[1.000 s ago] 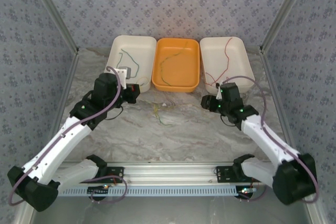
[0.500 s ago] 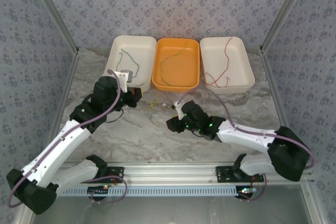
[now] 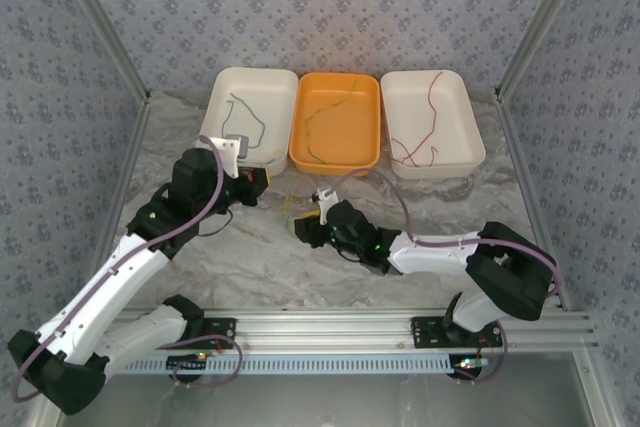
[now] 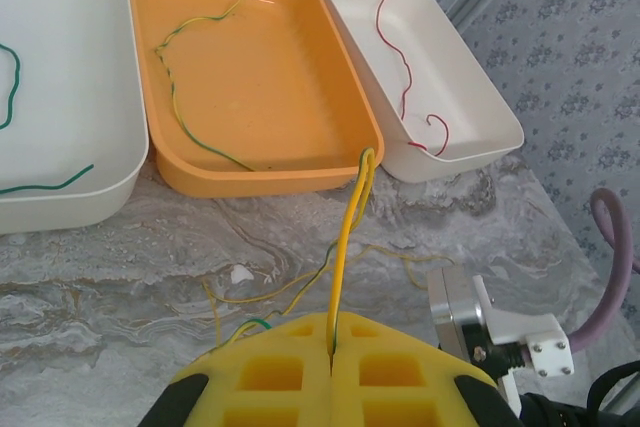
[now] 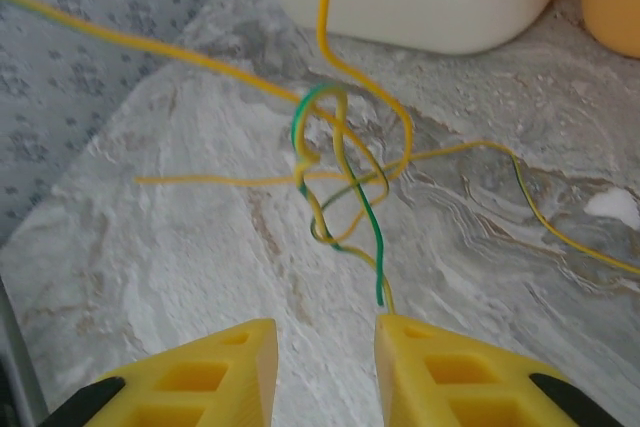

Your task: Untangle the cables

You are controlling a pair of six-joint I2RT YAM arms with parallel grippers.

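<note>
Marble-veined tabletop point(image 3: 250, 272), walled left, right and far; its open room is the bare near half, between the arms.

Left white tray point(image 3: 222, 87), far edge: one dark green cable point(image 3: 245, 119) inside.

Left tool point(image 4: 330, 339), near that tray's near right corner: fingers together, clamped on a yellow cable point(image 4: 345, 237) that runs straight out from their seam. The left wrist view gives this grip; from above the strand is too fine to trace.

Orange tray point(image 3: 355, 147), just beside both neighbours: one yellow-green cable point(image 3: 318, 125) inside.

Knot point(image 5: 335, 162) of yellow and green cables, on open marble in front of the orange tray. The right wrist view resolves its loops; from above it is a faint scribble.

Right tool point(image 5: 325, 342): fingers apart, nothing between them, the knot just ahead. A second ago it stood at the right tray's near left corner; now it sits mid-tabletop.

Right white tray point(image 3: 460, 132): one red cable point(image 3: 432, 112) inside.
</note>
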